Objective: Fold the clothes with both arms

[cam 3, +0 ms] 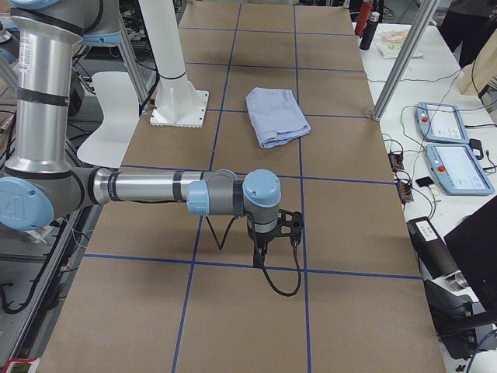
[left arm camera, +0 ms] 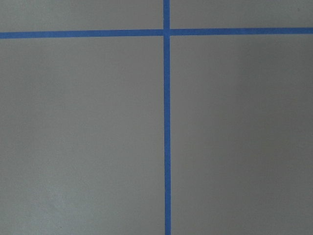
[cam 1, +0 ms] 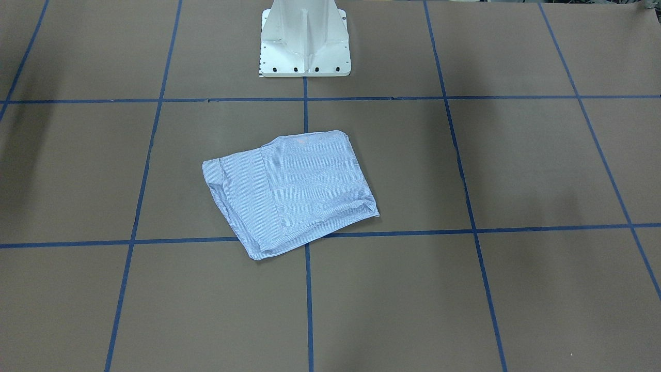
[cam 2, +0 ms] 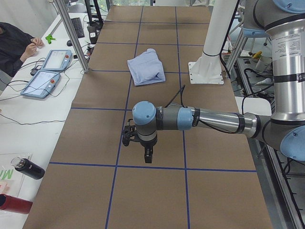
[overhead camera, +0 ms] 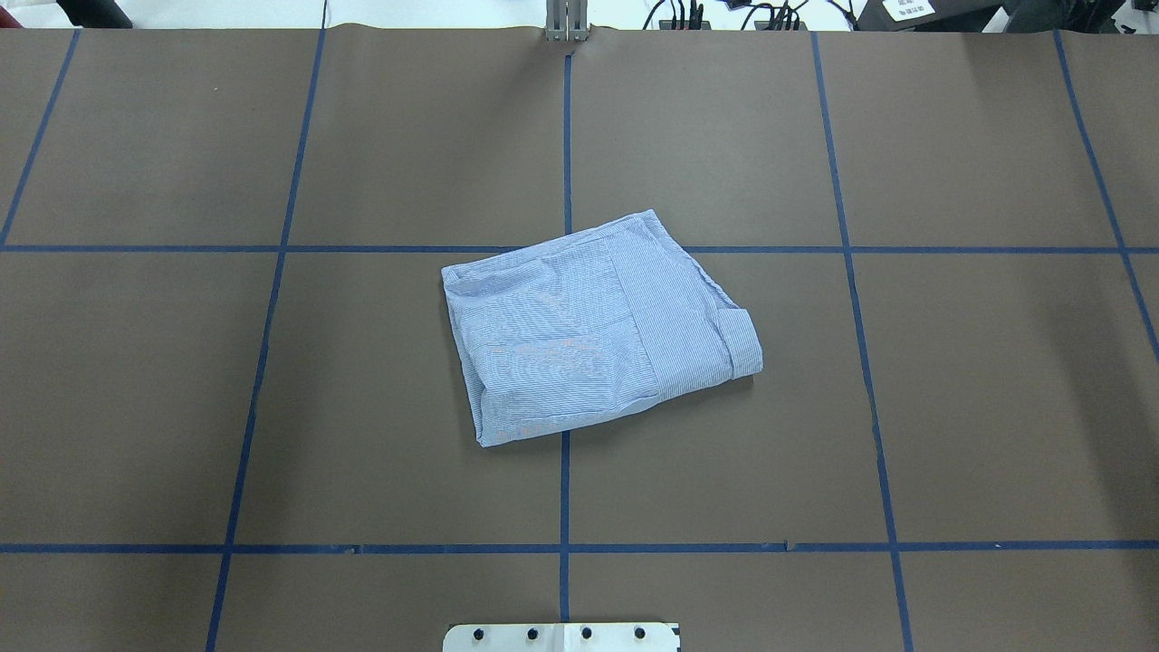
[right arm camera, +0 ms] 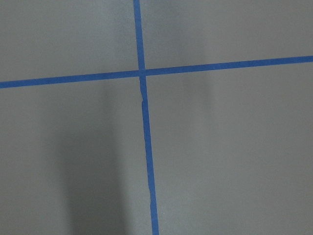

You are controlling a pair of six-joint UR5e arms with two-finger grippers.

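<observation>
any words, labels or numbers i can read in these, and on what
No text reads clearly.
Label on the left arm: print too small.
White tag, overhead view's top right: blurred.
Tablet screens: too small.
Shirt: no print visible.

The brown table (overhead camera: 987,398), marked off into squares by blue tape lines (overhead camera: 564,493), carries a folded blue-and-white striped shirt (overhead camera: 589,326) lying over one crossing of those lines near its middle, and the white pedestal base (cam 1: 304,57), well apart from it.
</observation>
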